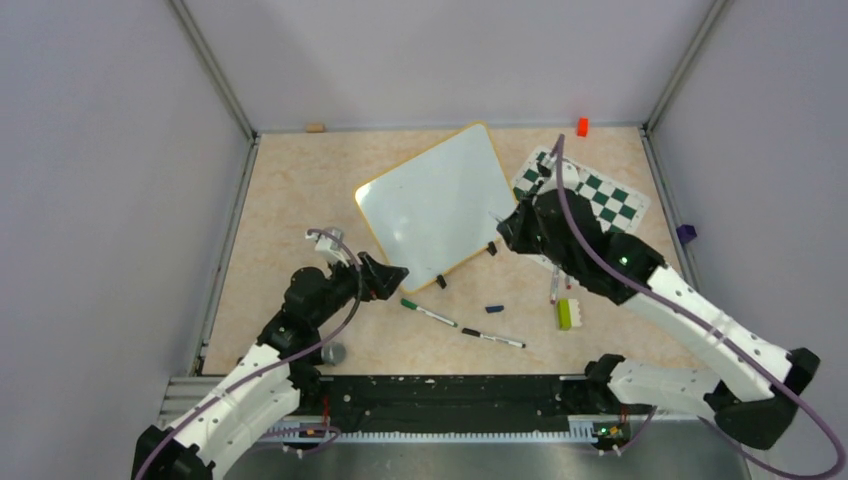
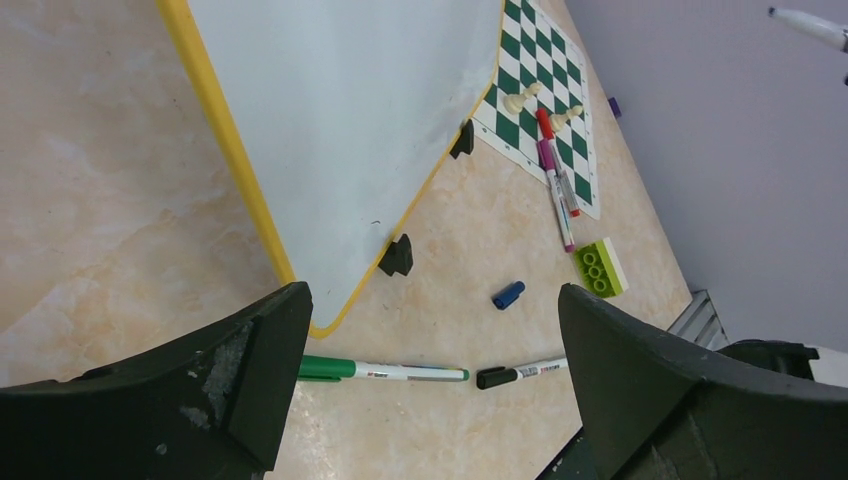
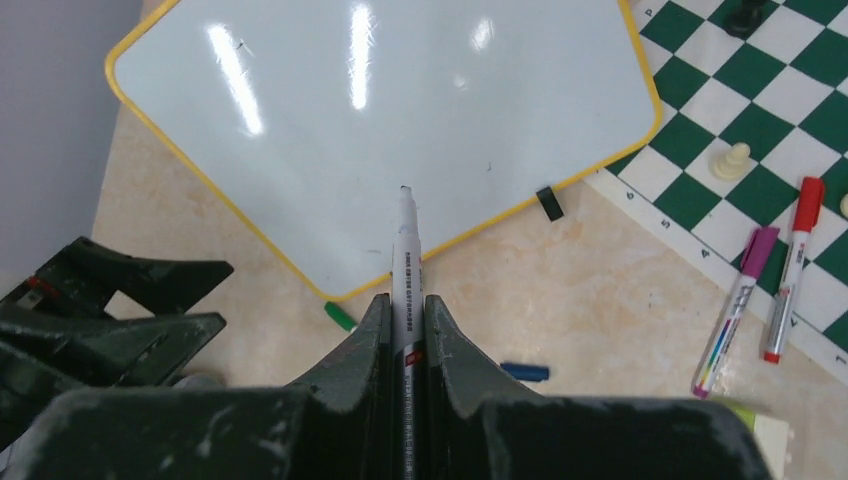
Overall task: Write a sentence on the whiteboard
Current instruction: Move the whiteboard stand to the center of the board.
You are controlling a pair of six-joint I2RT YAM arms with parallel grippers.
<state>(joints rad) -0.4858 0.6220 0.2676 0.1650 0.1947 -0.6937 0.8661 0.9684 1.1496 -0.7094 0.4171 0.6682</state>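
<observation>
The whiteboard (image 1: 435,200) lies tilted at the middle back of the table, white with a yellow rim and two black clip feet. Its face is blank; no blue sentence shows on it. It also shows in the left wrist view (image 2: 340,100) and the right wrist view (image 3: 380,110). My right gripper (image 1: 508,224) (image 3: 405,300) is shut on an uncapped white marker (image 3: 405,245), whose tip points over the board's near edge. My left gripper (image 1: 395,275) (image 2: 430,300) is open and empty, just off the board's near-left corner.
A green-capped marker (image 1: 428,313) (image 2: 385,371), a black-capped marker (image 1: 493,339) (image 2: 520,372) and a loose blue cap (image 1: 494,309) (image 3: 524,372) lie in front of the board. A green brick (image 1: 565,314), a chessboard (image 1: 590,195) with pieces, and red (image 3: 790,285) and purple (image 3: 735,310) markers are on the right.
</observation>
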